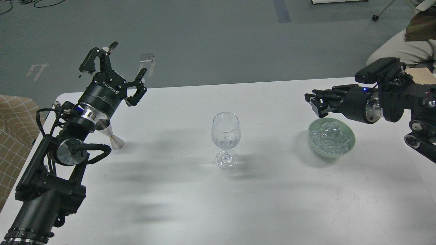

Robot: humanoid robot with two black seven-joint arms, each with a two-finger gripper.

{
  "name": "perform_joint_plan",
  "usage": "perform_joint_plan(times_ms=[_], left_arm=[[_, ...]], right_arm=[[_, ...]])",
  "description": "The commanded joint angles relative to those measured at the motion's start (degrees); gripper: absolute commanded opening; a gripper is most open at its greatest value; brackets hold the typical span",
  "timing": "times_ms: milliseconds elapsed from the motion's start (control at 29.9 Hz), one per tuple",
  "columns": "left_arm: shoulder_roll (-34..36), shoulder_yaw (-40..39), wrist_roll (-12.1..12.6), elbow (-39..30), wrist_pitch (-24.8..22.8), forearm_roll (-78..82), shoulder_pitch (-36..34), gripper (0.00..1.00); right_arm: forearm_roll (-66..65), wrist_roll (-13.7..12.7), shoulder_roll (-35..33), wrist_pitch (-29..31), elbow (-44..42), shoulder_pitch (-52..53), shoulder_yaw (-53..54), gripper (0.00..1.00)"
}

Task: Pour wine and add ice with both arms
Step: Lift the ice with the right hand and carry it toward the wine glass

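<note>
**Both tools empty, glass mid-surface, ice bowl at right**

On the white surface [170, 204], centre: clear stemmed glass [225, 139], upright, w/ what looks like a little clear ice low in the bowl; hard to be sure, it's so clear. Right of it, well apart: pale green bowl [349, 141] heaped w/ ice [329, 136] cubes.

Left tool [117, 69]: raised above the far left edge, fingers spread wide apart, nothing held. Just under that arm a small silver cone-shaped vessel [114, 139] stands on the surface, partly hidden by the wrist; can't tell if anything's in it.

Right tool [315, 102]: hangs just above the bowl's far-left rim, pointing left, seen side-on and dark. Fingers are together; no cube seen in them.

Risks, as I judge them:
- Cubes are small, glassy, prob. slick; a pinch could squirt one out onto the surface.
- Tool dropping at the rim rather than over the heap could tip or shove the bowl.
- Tall glass on a narrow foot; a dropped cube or an arm swinging past could knock it over, spilling the ice.
- Left arm lowering could clip the silver vessel.
</note>
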Motion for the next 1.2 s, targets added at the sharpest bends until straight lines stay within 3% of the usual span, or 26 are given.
perform_joint_plan(times_ms=[0,501,1170], left_arm=[[0.0,0.0,-0.1,0.0,0.0,0.0,0.0,0.98],[-0.1,0.0,-0.1,0.0,-0.1,0.0,0.0,0.98],[0.0,-0.1,-0.1,0.0,-0.2,0.0,-0.4,0.98]], right_arm=[[0.0,0.1,0.3,0.5,1.1,1.9,0.0,0.00],[-0.1,0.3,2.3,6.0,6.8,8.1,0.3,0.00],[-0.1,0.3,5.4,6.5,12.3,12.2,0.2,0.00]])
